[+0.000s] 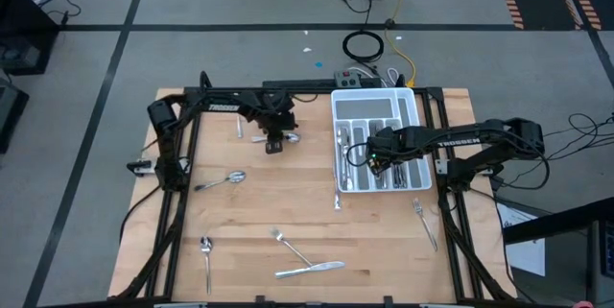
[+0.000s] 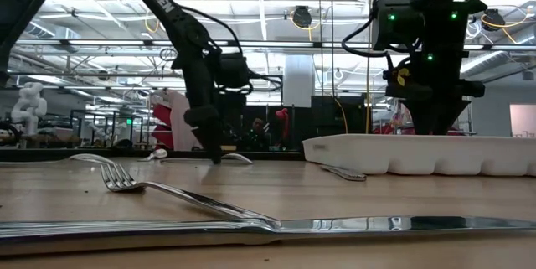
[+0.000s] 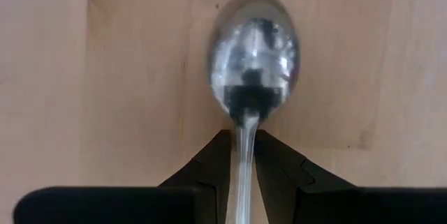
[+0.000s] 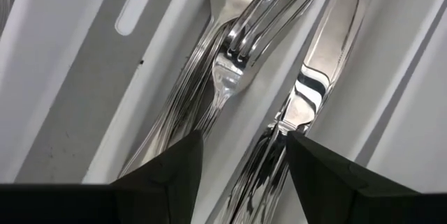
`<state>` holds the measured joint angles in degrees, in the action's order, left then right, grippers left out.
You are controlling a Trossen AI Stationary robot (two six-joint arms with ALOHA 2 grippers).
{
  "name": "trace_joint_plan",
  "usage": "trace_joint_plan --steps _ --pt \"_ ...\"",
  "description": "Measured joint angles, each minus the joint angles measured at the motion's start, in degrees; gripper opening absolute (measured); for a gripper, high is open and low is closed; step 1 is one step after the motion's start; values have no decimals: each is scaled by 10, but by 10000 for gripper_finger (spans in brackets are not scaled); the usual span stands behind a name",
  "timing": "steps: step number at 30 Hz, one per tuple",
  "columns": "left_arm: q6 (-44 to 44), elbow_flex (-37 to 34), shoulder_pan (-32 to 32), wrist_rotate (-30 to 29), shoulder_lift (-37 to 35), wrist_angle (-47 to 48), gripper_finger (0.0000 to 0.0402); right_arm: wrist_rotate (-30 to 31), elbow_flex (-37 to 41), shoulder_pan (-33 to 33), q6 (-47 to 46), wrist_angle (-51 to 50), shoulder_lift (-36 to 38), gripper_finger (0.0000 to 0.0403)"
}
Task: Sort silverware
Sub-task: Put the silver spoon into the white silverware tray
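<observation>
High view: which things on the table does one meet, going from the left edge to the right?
spoon near the left edge → spoon at the front left → left gripper, fingers part open around a spoon → knife at the front → white tray with the right gripper above it → fork right of the tray

Taking the tray [image 1: 375, 106] as landmark: some of its long slots hold silverware [image 1: 357, 159], and the right tool [image 1: 376, 157] hangs over them with fingers spread, so room to reach in there is tight, while the cross slot at its far end lies bare. Left of the tray the left tool [image 1: 274, 141] stands on the surface [image 1: 384, 250], about to close on a spoon [image 3: 253, 56]. Nearer than the tray the surface is mostly open, with scattered pieces, among them a fork [image 1: 423, 220], a knife [image 1: 311, 270] and another spoon [image 1: 223, 180].
</observation>
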<state>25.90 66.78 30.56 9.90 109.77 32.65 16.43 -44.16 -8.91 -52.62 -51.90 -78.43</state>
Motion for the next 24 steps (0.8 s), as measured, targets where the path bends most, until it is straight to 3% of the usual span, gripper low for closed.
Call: trace_joint_plan --steps 5,9,16,24 --pt "-16 2 -2 -2 32 -4 64 0 0 0 11 -1 0 197" --pt "-33 2 -3 -6 31 -7 17 0 0 0 13 -1 0 197" --pt "-90 -1 -6 -37 -24 4 12 -2 0 0 19 33 0 197" --pt "-156 6 -6 -10 -112 11 11 -2 -5 0 67 106 4 197"
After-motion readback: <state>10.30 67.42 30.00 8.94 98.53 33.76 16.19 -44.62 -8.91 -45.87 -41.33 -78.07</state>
